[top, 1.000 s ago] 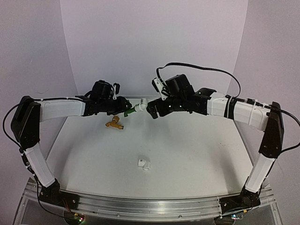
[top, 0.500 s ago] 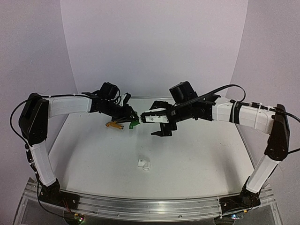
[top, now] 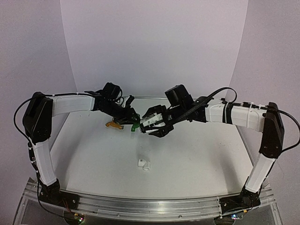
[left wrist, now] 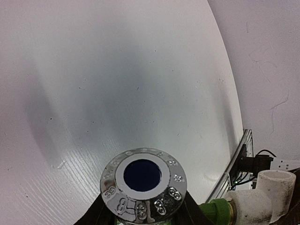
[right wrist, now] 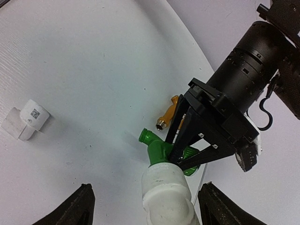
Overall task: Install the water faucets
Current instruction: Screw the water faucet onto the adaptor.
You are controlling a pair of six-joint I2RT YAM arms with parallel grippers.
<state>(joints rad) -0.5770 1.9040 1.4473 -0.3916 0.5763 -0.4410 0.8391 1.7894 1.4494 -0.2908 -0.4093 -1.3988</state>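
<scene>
1. Now the right gripper (top: 148,123) is drawing its jaws in around the white fitting (right wrist: 166,192). Half a second ago they stood far wider, one finger above the other. In its wrist view the fingers (right wrist: 77,206) flank the fitting with a gap on each side, so they are apart and not yet gripping.
2. The left gripper (top: 131,121) stays clamped on the green faucet (right wrist: 161,150), holding it in the air above the table (top: 197,154). The faucet's chrome knob (left wrist: 143,183) faces that wrist's camera, and the fitting sits on its threaded end.
3. My reading is that this is a fresh bite between turns — the right wrist has rolled back and is closing to twist the fitting further on. How far the thread has already gone in, I cannot tell.
4. Against a second ago, both arms have brought the faucet and fitting lower and nearer. Back then the pair sat higher, toward the back of the table.
5. The orange-yellow faucet (top: 114,124) lies on the table just beside the left gripper, where it was. The loose white fitting (top: 144,164) has not moved from its spot near the front — that second pair is not yet joined.
</scene>
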